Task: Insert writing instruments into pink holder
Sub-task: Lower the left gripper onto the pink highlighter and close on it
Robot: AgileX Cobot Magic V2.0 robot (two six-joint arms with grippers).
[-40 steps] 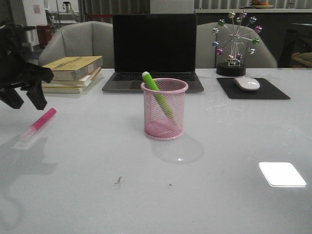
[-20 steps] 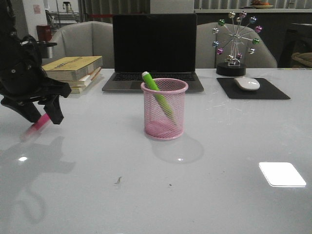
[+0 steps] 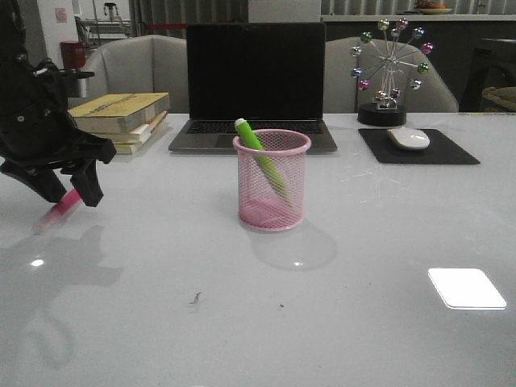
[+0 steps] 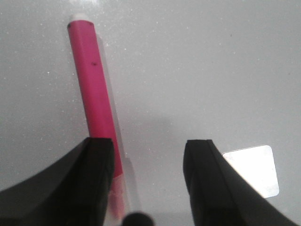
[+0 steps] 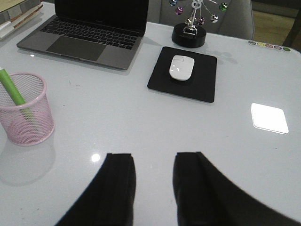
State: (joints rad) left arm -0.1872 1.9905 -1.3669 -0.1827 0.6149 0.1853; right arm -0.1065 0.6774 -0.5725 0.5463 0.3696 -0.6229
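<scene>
The pink mesh holder point(image 3: 272, 180) stands mid-table with the green marker point(image 3: 260, 154) leaning inside it, tip above the rim; both also show in the right wrist view, the holder point(image 5: 24, 114) and the green marker point(image 5: 12, 89). The magenta marker point(image 3: 62, 209) lies flat on the table at the left. My left gripper point(image 3: 71, 192) hangs open low over it; in the left wrist view the marker point(image 4: 94, 94) runs along the inner side of one finger point(image 4: 96, 183), its clear cap end between the jaws. My right gripper point(image 5: 151, 157) is open and empty, out of the front view.
A laptop point(image 3: 255, 85) stands behind the holder, stacked books point(image 3: 121, 119) at the back left. A mouse point(image 3: 409, 138) on a black pad point(image 3: 419, 149) and a ferris-wheel ornament point(image 3: 389, 72) are at the back right. Chairs stand beyond the table.
My left gripper came down and to the right from above the table's left edge until it straddled the magenta marker. In the last half second it has barely moved.
</scene>
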